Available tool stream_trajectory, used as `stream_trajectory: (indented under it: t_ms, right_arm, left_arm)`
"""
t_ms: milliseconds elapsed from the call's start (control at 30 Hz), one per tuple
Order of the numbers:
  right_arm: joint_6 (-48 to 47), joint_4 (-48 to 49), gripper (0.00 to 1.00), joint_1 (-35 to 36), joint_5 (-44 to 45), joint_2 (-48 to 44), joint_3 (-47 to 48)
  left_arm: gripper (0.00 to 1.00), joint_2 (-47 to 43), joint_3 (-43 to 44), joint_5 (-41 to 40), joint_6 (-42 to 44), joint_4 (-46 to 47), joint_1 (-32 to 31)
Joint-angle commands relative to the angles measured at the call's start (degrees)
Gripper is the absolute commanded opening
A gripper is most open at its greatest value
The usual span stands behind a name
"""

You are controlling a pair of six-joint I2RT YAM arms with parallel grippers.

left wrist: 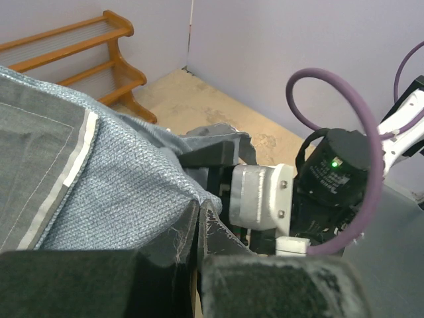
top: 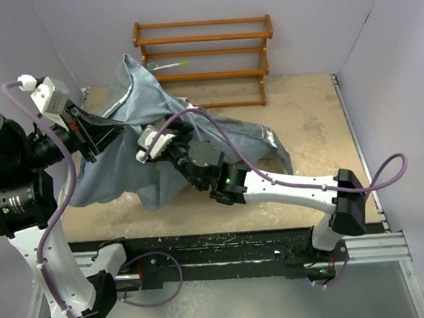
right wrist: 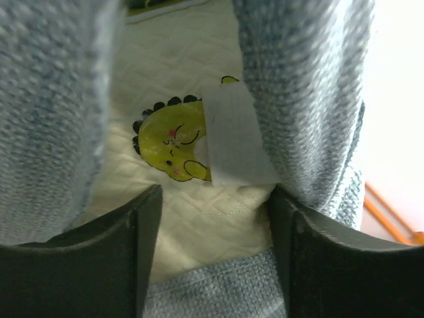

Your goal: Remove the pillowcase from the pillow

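The blue-grey pillowcase (top: 112,172) hangs in a raised, bunched heap over the middle left of the table. My left gripper (left wrist: 197,213) is shut on a pinch of its woven cloth (left wrist: 112,179), holding it up at the left. The right arm (top: 286,187) reaches in from the right, its fingers hidden under the fabric in the top view. In the right wrist view my right gripper (right wrist: 215,199) stands open inside the case. The cream quilted pillow (right wrist: 172,73) lies between its fingers. A white tag (right wrist: 235,142) and a yellow cartoon mark (right wrist: 165,146) show, with pillowcase cloth (right wrist: 53,112) on both sides.
A wooden shoe rack (top: 204,58) stands against the back wall, a green-tipped stick (top: 169,64) on one shelf. Bare tan table (top: 311,124) lies to the right. Pale walls close in the left, back and right. Purple cables loop off both arms.
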Motion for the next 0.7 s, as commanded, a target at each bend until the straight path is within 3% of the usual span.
stream_trajectory:
  t_ms: [0, 100, 167, 467, 667]
  right_arm:
    - [9.0, -1.6, 0.53, -1.6, -7.0, -0.4, -1.0]
    - [15.2, -1.1, 0.15, -3.2, -11.6, -3.8, -4.2]
    - [18.3, 0.3, 0.00, -4.1, -15.0, -6.5, -6.7]
    - [24.5, 1.3, 0.00, -5.1, -22.2, -15.7, -14.7]
    - [27.5, -0.5, 0.00, -4.9, -28.3, -18.7, -16.9]
  left_arm:
    - [0.00, -0.1, 3.4, 1.3, 1.9, 1.2, 0.0]
    - [0.00, -0.2, 3.6, 0.6, 3.9, -0.5, 0.0]
    - [0.00, -0.3, 3.5, -0.2, 4.8, -1.1, 0.0]
    - [0.00, -1.5, 2.2, -6.9, 4.1, 2.8, 0.0]
    - [0.00, -2.3, 1.0, -15.7, 3.4, 6.6, 0.0]
